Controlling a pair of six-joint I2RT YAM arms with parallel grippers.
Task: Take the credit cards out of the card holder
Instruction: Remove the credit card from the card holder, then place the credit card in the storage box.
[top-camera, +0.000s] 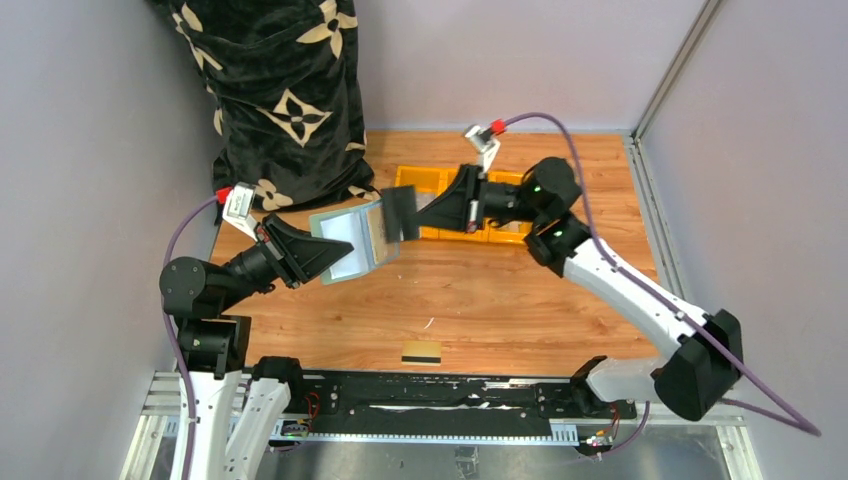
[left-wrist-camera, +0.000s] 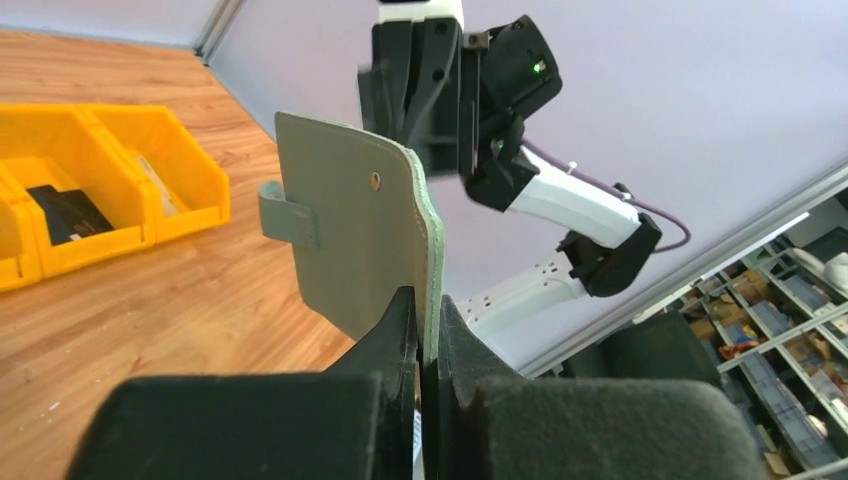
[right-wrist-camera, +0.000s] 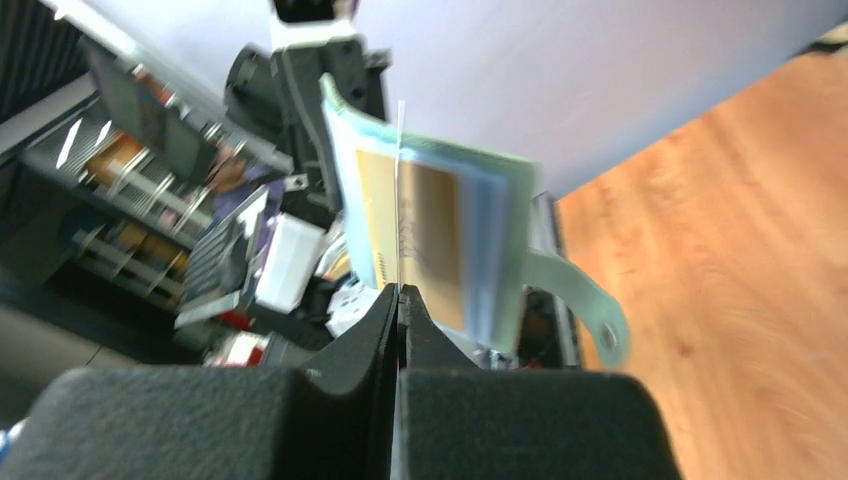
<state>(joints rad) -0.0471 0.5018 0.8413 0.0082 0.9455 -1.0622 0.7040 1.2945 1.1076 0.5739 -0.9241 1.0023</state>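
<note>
My left gripper (top-camera: 322, 254) is shut on the edge of the sage-green card holder (top-camera: 352, 246), held open and upright above the table. Its outside and snap stud show in the left wrist view (left-wrist-camera: 350, 230), pinched in the left gripper (left-wrist-camera: 428, 300). My right gripper (top-camera: 408, 216) is shut on a thin card (top-camera: 400, 210), dark from above and edge-on in the right wrist view (right-wrist-camera: 400, 180), right at the holder's far edge. An orange-tan card (right-wrist-camera: 435, 240) sits in the holder's pale blue pocket. A yellow-gold card with a black stripe (top-camera: 422, 352) lies on the table near the front.
A yellow three-part bin (top-camera: 416, 180) stands behind the right gripper, with a dark item (left-wrist-camera: 65, 212) in one compartment. A black floral bag (top-camera: 280, 90) fills the back left corner. Grey walls close the left, back and right sides.
</note>
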